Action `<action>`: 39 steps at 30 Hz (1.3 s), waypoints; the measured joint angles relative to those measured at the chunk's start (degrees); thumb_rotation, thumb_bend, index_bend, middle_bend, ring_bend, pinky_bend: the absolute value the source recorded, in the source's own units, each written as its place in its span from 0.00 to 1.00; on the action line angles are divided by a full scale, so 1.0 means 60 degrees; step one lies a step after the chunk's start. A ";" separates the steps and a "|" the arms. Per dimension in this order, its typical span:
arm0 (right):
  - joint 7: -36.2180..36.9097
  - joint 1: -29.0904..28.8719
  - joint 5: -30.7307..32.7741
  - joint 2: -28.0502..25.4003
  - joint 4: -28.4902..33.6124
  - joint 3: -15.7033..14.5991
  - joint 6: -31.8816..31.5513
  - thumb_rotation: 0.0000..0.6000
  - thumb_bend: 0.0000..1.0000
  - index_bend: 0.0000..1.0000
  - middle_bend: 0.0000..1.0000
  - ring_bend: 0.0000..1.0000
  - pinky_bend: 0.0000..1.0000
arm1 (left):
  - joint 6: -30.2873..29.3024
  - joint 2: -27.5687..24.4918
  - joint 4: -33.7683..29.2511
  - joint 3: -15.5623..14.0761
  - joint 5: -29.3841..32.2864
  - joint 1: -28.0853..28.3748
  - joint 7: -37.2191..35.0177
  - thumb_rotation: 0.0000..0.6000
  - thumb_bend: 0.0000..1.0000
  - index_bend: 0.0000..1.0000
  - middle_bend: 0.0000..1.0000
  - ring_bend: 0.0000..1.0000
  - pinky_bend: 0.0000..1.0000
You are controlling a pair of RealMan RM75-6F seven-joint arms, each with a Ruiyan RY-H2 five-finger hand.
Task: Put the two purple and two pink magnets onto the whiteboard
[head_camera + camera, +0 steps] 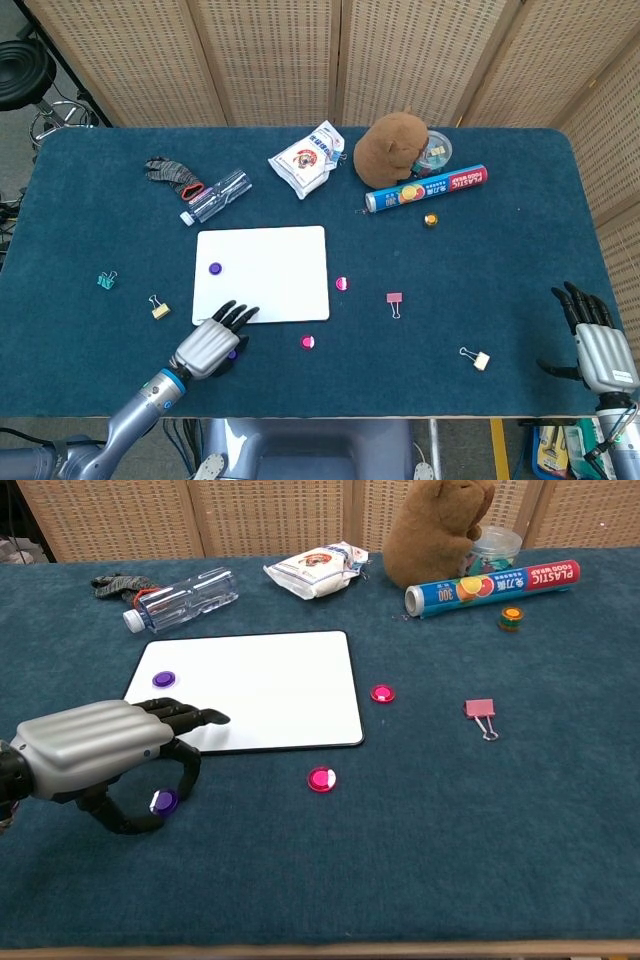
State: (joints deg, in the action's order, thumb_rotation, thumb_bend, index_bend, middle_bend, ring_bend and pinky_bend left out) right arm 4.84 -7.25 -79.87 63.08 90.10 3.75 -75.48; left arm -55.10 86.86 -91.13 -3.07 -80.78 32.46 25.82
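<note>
Chest view: left hand (95,752), silver-backed with dark fingers (190,718), low over the blue felt worktop (420,860) at about 8 o'clock from the white rectangular whiteboard (262,685), thumb and one finger curled around a round purple magnet (163,801) lying on the felt just off the board's near left corner, remaining fingers stretched over the board's near edge; cannot tell whether that magnet is actually pinched or only bracketed. Second round purple magnet (164,679) already on the whiteboard near its left edge. Two round pink magnets off the board: one (382,693) just past its right edge at 3 o'clock, the other (321,779) on the felt at 5 o'clock. Head view: right hand (597,344) at the worktop's near right corner, well apart from everything, fingers spread and holding nothing.
</note>
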 measured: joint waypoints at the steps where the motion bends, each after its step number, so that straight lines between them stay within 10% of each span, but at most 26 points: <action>1: -0.0008 -0.0002 0.0003 0.0000 -0.0001 0.0000 0.0005 1.00 0.00 0.00 0.00 0.00 0.00 | -0.0011 -0.0027 -0.0026 0.0022 0.0010 0.0003 -0.0021 1.00 0.30 0.59 0.00 0.00 0.00; 26: 0.0042 -0.0032 0.0100 -0.0018 -0.0021 0.0023 0.0110 1.00 0.00 0.00 0.00 0.00 0.00 | 0.0825 -0.0172 0.0837 0.1876 0.2755 0.0942 -0.0893 1.00 0.31 0.59 0.00 0.00 0.00; 39: 0.0046 -0.0026 0.0098 -0.0030 -0.0017 0.0013 0.0114 1.00 0.00 0.00 0.00 0.00 0.00 | 0.1079 0.0417 0.1728 0.2020 0.3559 0.1264 -0.1150 1.00 0.31 0.59 0.00 0.00 0.00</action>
State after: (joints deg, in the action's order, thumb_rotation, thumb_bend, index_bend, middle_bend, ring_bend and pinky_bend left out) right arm 5.12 -7.40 -79.28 62.90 90.00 3.83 -74.79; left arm -48.63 89.36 -80.76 9.05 -59.43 40.04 18.93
